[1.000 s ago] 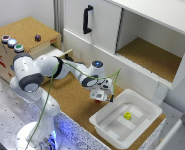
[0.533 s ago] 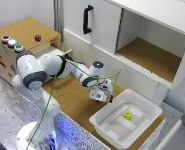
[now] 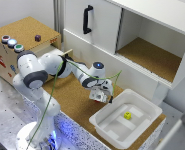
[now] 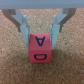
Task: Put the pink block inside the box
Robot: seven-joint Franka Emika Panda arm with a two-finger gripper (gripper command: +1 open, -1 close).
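The pink block (image 4: 39, 47), a reddish-pink cube with dark letters on its face, sits between my gripper's (image 4: 41, 31) two grey fingers (image 4: 22, 22), which press against its sides just over the cork surface. In the exterior view the gripper (image 3: 103, 96) points down at the cork floor, close to the near-left rim of the box (image 3: 104, 116), a shallow white tub. The block itself is too small to make out there. A small yellow cube (image 3: 127, 115) lies inside the box.
A cork-topped wooden box (image 3: 22, 37) with coloured buttons and a dark purple block (image 3: 38, 37) stands at the exterior view's left. A white cupboard (image 3: 142, 40) with an open compartment rises behind. A green cable (image 3: 57, 85) hangs along the arm.
The arm's shoulder and elbow have shifted slightly toward the exterior view's right. The gripper stays low beside the box's left rim, barely moved.
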